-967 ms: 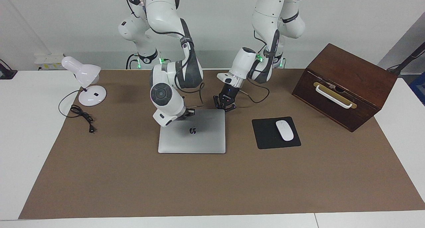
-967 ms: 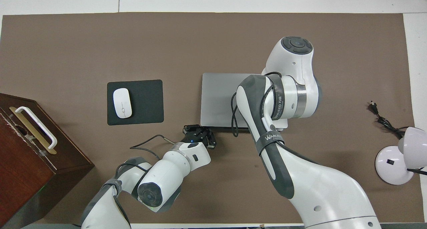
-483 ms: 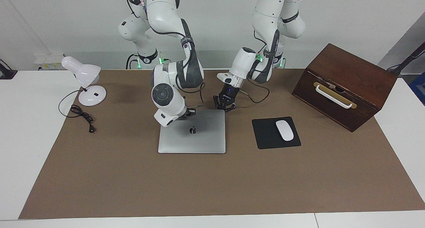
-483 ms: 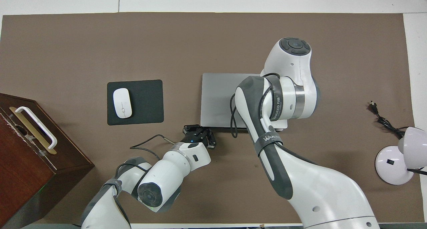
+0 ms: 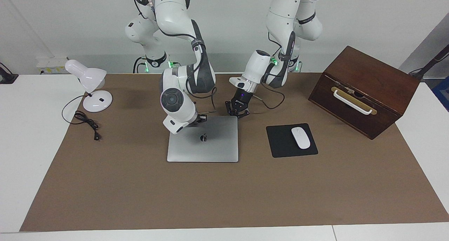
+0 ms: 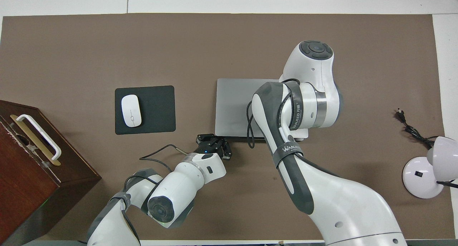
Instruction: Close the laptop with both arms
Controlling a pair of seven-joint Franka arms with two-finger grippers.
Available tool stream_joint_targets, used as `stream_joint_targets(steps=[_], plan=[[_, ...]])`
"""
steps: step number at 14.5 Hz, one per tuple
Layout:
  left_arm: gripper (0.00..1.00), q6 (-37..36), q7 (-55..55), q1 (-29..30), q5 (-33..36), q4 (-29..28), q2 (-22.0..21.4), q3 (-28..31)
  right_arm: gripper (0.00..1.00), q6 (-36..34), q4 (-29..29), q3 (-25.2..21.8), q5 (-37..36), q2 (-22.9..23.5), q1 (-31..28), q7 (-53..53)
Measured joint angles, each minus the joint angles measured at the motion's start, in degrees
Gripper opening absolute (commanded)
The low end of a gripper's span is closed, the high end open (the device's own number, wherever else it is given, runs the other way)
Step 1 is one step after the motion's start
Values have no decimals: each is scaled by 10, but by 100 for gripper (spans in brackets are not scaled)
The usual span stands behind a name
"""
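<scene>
Facing view, item one: you have the laptop point(image 5: 203, 142) lying flat mid-worktop on the brown mat point(image 5: 224, 192), lid down, apple logo up, so by these pictures you may count the closing as done or all but done. The left pincer point(image 5: 238, 113) sits low at the laptop's corner nearest the robots, toward the left arm's end, fingertips together and holding nothing. The right pincer point(image 5: 200, 119) is mostly hidden under its own wrist over the lid's edge nearest the robots, also pinched shut and empty; whether it rests on the metal you cannot tell. Handling, as a judgement: slim metal shell, stiff, moderately heavy, smooth and likely slippery under hard fingertips, with a screen inside that would not forgive a sharp press. You would do best to bear on the lid flat and evenly near its two corners, not at the centre, and not to pinch the thin edge. Surroundings: a black mouse pad point(image 5: 280, 142) carrying a white mouse point(image 5: 300, 138) lies beside the laptop toward the left arm's end; a dark wooden box point(image 5: 364, 90) with a white handle stands at that end; a white desk lamp point(image 5: 89, 85) and its loose cord point(image 5: 86, 123) occupy the right arm's end. None of these obstructs the lid; your closest hazard is the right arm's dangling cable point(image 5: 272, 100).
</scene>
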Motion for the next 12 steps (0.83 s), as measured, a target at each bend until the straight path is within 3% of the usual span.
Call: stream_joint_targets(steps=[12], plan=[[0,0,1,0,0,0,0,0,0,-22,10,-7,0,-20,0,0]])
